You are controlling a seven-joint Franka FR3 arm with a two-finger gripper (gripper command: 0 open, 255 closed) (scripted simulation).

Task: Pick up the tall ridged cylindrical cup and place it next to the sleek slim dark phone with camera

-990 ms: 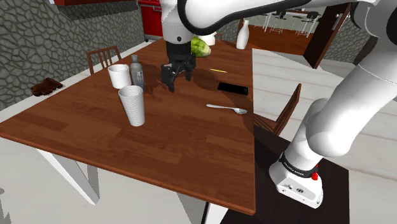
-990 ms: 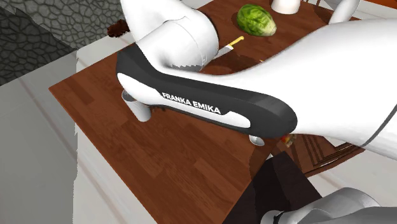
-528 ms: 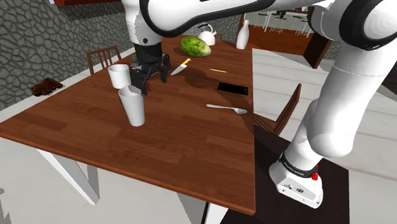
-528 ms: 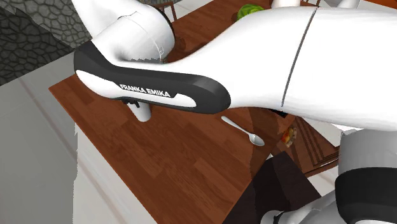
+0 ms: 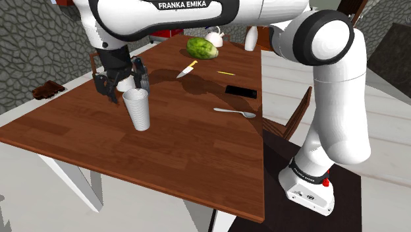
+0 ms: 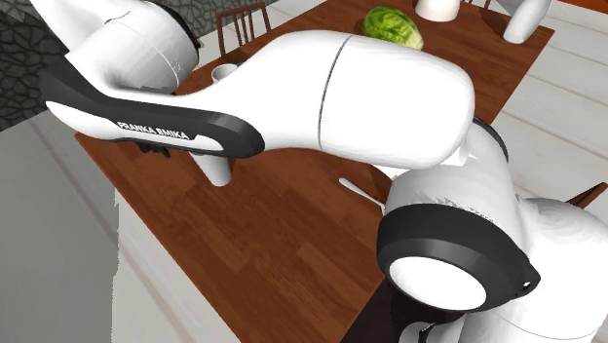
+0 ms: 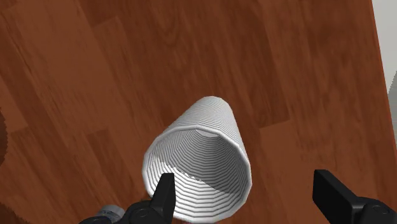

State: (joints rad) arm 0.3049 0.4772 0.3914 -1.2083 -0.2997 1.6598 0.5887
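My arm rises from the stand at the shoulder view's lower right, bends at the elbow high off the table's (image 5: 191, 148) right side, and runs its forearm level across the top toward that view's left. From there the wrist drops nearly straight down, a little tilted, and the gripper (image 5: 123, 84) hangs just above and behind the cup (image 5: 138, 111).

Looking along the gripper (image 7: 245, 184) in the wrist view, I see straight into the mouth of the cup (image 7: 203, 153). The jaws are spread wide and grip nothing. One finger (image 7: 164, 194) overlaps the cup's rim, and the other (image 7: 331, 191) stands well out to the side over bare wood.

The cup is white, ridged and upright on the table, toward the shoulder view's left. In the second exterior view the cup (image 6: 216, 171) peeks out under the forearm. The phone (image 5: 241, 91) lies flat, well apart from the cup, toward the shoulder view's right, with a spoon (image 5: 235, 113) near it and a knife (image 5: 186, 68) farther back
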